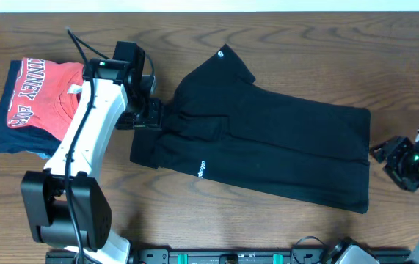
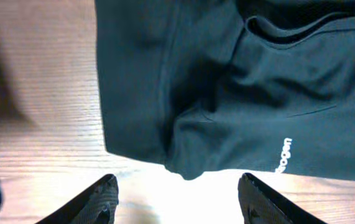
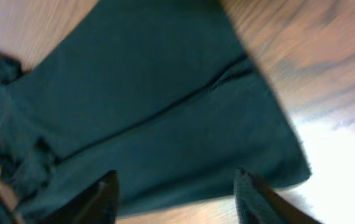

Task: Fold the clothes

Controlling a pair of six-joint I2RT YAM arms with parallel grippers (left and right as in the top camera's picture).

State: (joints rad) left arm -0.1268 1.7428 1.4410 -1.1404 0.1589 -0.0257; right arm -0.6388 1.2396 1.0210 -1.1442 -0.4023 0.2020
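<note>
- Dark brown wooden tabletop (image 1: 304, 44), grain running side to side, under even light.
- Black T-shirt (image 1: 268, 147) lies flat near the middle of the tabletop. It forms a long band slanting from upper left to lower right in the overhead view.
- One short sleeve sticks out at the band's upper left end. The lower right end is a straight edge.
- Small white lettering (image 1: 201, 168) sits on the fabric near the lower long edge. The words are too small to read.
- Fabric at the left end is bunched into soft folds, and the wrist view there shows a rounded lump of cloth at the edge.
- My left claw (image 1: 147, 114) is at the left end of the black T-shirt, just over its edge. Its fingers (image 2: 106, 193) stand apart and hold no cloth, with bright wood showing between them.
- My right claw (image 1: 389, 154) is just beside the straight right end of the black T-shirt, apart from the fabric in the overhead view. It is spread wide and grips nothing. Its wrist view is blurred and looks down on the shirt's corner.
- Red T-shirt (image 1: 44, 92) with white letters lies at the far left of the tabletop, on top of folded navy garments (image 1: 11, 136). My left arm crosses over part of that pile.
- That pile is close to the black T-shirt but does not touch it.
</note>
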